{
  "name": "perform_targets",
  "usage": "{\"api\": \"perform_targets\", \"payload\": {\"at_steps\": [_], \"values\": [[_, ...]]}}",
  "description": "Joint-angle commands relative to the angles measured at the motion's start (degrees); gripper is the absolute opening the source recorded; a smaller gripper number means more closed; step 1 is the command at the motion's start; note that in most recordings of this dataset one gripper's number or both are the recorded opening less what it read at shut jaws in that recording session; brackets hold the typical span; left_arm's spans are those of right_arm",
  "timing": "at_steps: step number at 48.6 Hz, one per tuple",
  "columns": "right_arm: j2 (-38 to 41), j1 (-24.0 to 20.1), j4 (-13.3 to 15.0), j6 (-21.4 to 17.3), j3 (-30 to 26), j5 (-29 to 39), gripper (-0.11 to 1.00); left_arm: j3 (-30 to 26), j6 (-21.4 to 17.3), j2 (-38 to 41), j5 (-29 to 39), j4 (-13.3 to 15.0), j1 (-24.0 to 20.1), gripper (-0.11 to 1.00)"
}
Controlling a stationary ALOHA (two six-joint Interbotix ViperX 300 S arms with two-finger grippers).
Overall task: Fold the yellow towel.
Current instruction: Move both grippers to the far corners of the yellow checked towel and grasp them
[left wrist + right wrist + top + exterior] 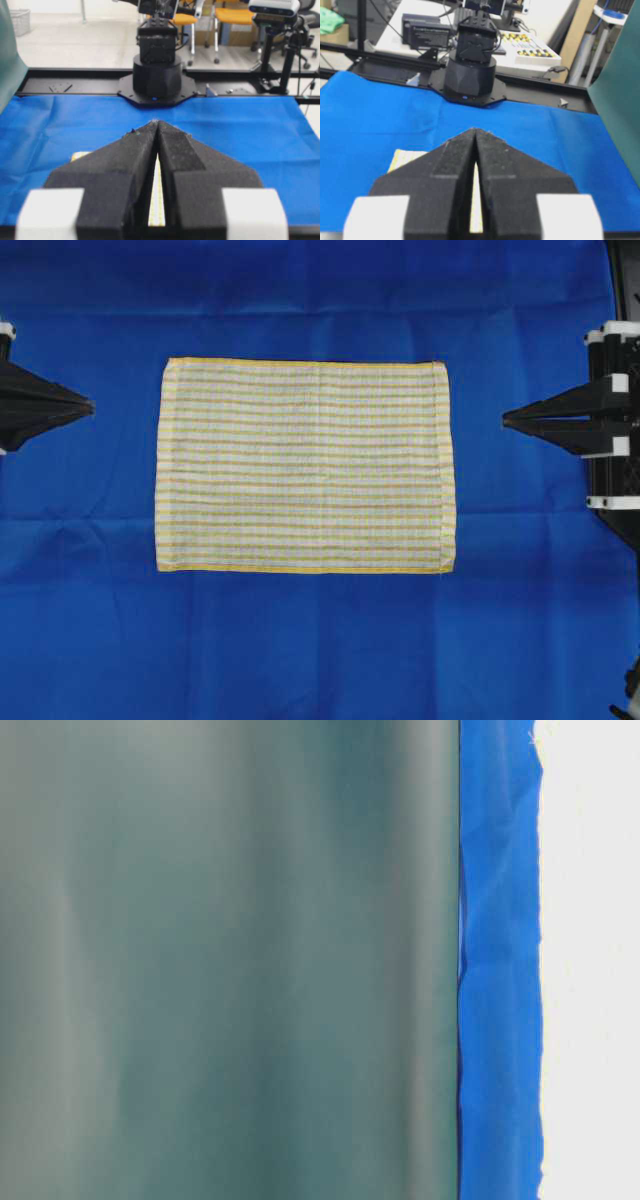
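The yellow towel (305, 465) lies spread flat as a rectangle in the middle of the blue cloth, its long sides running left to right. My left gripper (90, 406) is shut, its tips pointing at the towel's left edge from a short way off. My right gripper (505, 419) is also shut and points at the right edge, likewise apart from it. In the left wrist view the closed fingertips (157, 122) meet above the cloth and a strip of towel (156, 200) shows beneath them. The right wrist view shows the same: tips together (475, 131), a towel corner (405, 158) below.
A large blue cloth (320, 640) covers the whole table under the towel. The opposite arm's black base (156, 75) stands at the far table edge in each wrist view. A green-grey screen (220, 960) fills most of the table-level view.
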State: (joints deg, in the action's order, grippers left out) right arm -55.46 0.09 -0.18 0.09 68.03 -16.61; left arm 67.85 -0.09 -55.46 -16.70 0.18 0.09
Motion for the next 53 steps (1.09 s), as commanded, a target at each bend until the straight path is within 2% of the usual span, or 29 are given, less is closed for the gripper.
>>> {"api": "perform_targets", "payload": {"at_steps": [1, 8, 14, 24, 33, 35, 38, 43, 47, 49, 53], "values": [[0.9, 0.5, -0.1, -0.1, -2.4, -0.1, 0.00, -1.4, -0.4, 1.1, -0.2, 1.8, -0.3, 0.00], [2.3, 2.3, -0.4, -0.4, -4.4, 5.4, 0.00, -1.6, -0.9, 2.0, 0.5, 1.9, -0.9, 0.00], [3.8, 5.4, -1.3, -0.4, -5.2, 8.7, 0.00, -1.3, -1.1, 4.2, 0.7, 1.9, -3.6, 0.00], [9.4, 12.9, -3.6, -1.5, -4.6, 11.3, 0.00, -1.7, -1.0, 11.9, 1.0, 2.1, -8.3, 0.00], [18.1, 19.3, -4.5, -2.5, -5.0, 12.3, 0.01, -2.8, -1.1, 20.6, 1.0, 2.0, -12.0, 0.03], [20.3, 20.3, -4.5, -2.5, -5.2, 12.3, 0.06, -3.1, -1.1, 22.9, 0.9, 2.1, -13.0, 0.11], [24.1, 22.1, -4.6, -2.6, -5.4, 12.3, 0.19, -3.3, -1.1, 25.8, 0.5, 2.1, -14.4, 0.27], [29.6, 24.4, -4.7, -2.6, -6.0, 12.0, 0.52, -3.5, -1.1, 30.7, -0.5, 2.2, -17.1, 0.60], [33.7, 25.8, -4.7, -2.6, -6.5, 11.7, 0.74, -3.6, -1.1, 35.5, -2.9, 2.2, -19.0, 0.81], [35.5, 26.4, -4.7, -2.5, -6.9, 11.3, 0.78, -3.7, -1.1, 37.6, -4.0, 2.3, -19.8, 0.86], [39.0, 27.5, -4.8, -2.5, -7.4, 10.0, 0.74, -3.8, -1.1, 41.9, -6.2, 2.3, -21.8, 0.81]]}}
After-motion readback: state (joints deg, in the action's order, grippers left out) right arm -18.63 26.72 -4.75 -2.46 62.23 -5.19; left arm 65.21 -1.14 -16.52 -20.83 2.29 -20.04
